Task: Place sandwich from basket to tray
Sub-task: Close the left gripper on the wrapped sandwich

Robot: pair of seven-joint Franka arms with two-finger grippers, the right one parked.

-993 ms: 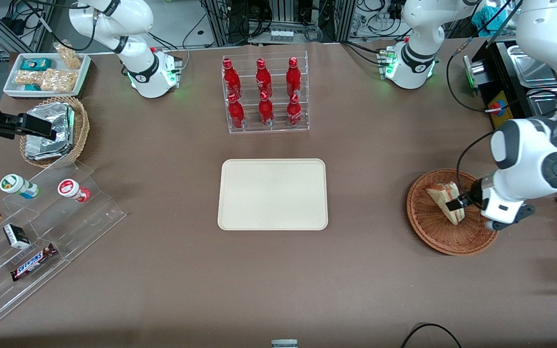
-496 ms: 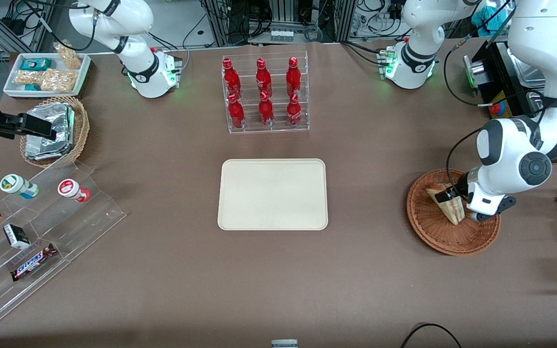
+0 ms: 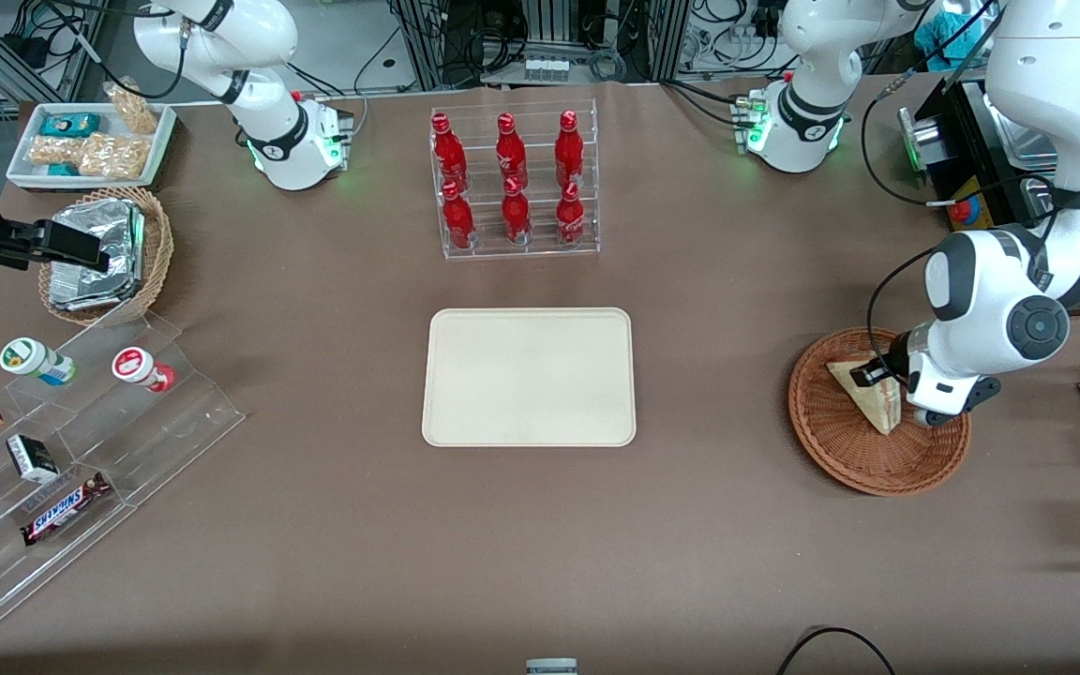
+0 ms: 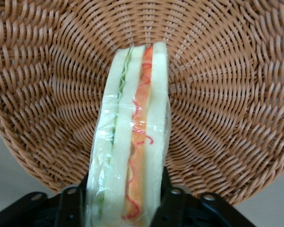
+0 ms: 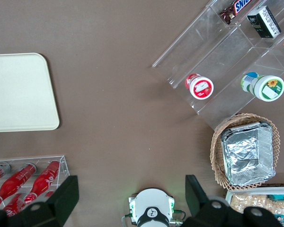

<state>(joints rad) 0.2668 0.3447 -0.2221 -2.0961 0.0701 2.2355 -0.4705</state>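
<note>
The sandwich [image 3: 879,407], a clear-wrapped white-bread wedge with green and red filling, stands on edge in the reddish-brown wicker basket [image 3: 842,459] toward the working arm's end of the table. My left gripper [image 3: 872,375] is low over the basket. In the left wrist view its black fingers [image 4: 173,196] flank both bread faces of the sandwich [image 4: 132,132], and the gripper [image 4: 125,196] is closing on it, with the basket [image 4: 227,94] weave below. The cream tray [image 3: 529,377] lies bare at mid-table, apart from the basket.
A clear rack of red bottles [image 3: 514,183] stands farther from the camera than the tray. Toward the parked arm's end are a tan basket of foil packs [image 3: 107,251], a white snack tray [image 3: 90,141] and a stepped acrylic shelf [image 3: 81,450].
The wrist came down and the fingers moved a little along the sandwich toward its point, and they are now closing. The sandwich stays in the basket, barely shifted.
</note>
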